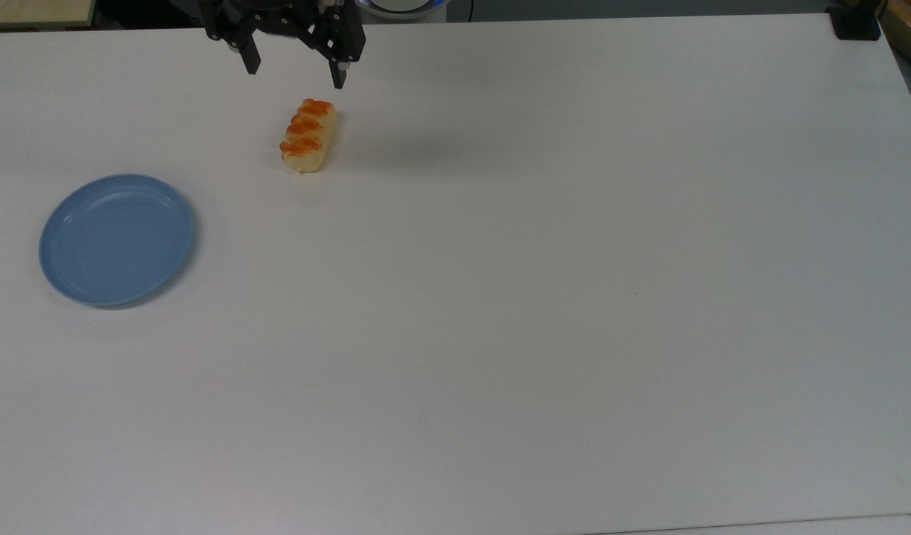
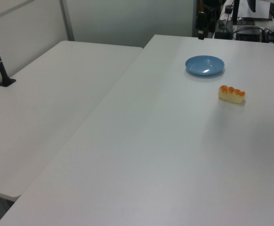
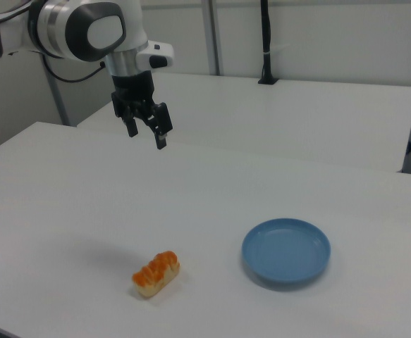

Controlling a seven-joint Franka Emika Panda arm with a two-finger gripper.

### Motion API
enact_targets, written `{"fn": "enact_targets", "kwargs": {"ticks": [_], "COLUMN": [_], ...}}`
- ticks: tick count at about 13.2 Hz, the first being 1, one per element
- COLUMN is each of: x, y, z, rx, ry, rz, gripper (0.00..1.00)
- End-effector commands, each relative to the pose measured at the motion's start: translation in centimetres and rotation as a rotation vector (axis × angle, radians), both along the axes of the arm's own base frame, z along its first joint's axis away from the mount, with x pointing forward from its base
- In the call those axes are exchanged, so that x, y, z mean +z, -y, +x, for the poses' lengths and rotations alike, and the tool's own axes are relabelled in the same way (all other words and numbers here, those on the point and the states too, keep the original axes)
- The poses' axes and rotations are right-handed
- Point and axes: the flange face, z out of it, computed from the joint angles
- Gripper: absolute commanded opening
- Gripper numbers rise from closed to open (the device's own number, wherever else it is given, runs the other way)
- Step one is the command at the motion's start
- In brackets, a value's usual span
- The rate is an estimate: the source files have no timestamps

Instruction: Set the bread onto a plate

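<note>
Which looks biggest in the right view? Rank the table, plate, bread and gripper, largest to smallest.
1. table
2. plate
3. gripper
4. bread: it looks smaller than the gripper, though it sits nearer the camera.

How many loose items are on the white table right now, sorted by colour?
Light blue: 1, the plate
Pale cream with orange-brown top: 1, the bread
Total: 2, both lying apart on the white table, with the open gripper holding nothing.
</note>
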Motion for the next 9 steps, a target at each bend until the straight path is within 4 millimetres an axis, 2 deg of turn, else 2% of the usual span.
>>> {"fn": "enact_targets", "kwargs": {"ticks": [1,3,6,9], "x": [0.8,2.3,3.5,2.5], "y": [0.7,1.7,3.8,3.2], "z": [-1.1,-2.1,-4.1,-4.2], "rx": [-0.001,-0.016,-0.040,-0.021], "ry": [-0.030,-0.008,-0.033,-0.050], "rz": [0.022,0.022,0.062,0.070], "gripper": [1.00,1.00,1.00,1.00]}}
